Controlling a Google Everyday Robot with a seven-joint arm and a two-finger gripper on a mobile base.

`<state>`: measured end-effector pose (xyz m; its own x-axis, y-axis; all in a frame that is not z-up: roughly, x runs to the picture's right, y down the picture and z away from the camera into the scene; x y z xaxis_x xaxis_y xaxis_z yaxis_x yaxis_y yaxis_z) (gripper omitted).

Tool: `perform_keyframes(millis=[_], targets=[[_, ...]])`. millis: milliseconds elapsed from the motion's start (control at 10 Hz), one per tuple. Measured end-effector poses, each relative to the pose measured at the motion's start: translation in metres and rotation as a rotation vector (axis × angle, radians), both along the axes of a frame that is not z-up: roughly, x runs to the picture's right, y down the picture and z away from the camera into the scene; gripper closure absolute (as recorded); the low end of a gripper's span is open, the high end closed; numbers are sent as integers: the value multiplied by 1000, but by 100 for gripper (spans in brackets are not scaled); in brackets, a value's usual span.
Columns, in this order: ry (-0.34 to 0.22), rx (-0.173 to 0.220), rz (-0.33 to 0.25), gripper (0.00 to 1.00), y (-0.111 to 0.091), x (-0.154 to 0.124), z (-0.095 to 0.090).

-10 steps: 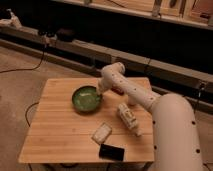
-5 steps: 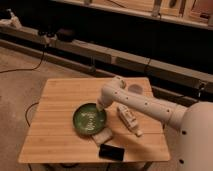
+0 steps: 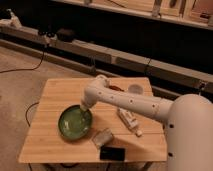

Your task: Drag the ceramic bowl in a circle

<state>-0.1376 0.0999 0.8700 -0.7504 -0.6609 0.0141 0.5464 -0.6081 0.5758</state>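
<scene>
Where the end effector (image 3: pixel 83 106) sits at its far-right rim, ceramic bowl (image 3: pixel 73 125) directly beneath, grip state unclear.

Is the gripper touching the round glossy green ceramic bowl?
Likely yes. In the camera view the gripper overlaps the round glossy green ceramic bowl at its far right rim.

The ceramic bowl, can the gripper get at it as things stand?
Likely yes: the gripper is at the ceramic bowl's upper right rim, seemingly touching it, with nothing between them. The packet lies at the bowl's lower right, away from the gripper.
</scene>
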Motion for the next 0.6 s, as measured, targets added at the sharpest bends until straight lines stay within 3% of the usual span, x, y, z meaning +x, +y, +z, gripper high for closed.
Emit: perform_keyframes(millis=[100,300,400,600], targets=[[-36,6,-26,100,-12,-27,1],[-59,2,-50,100,-31,-55,18],[-54,-1,-47,100,-44,-61,30],[-10,-5,10,100,-75,-48,58]])
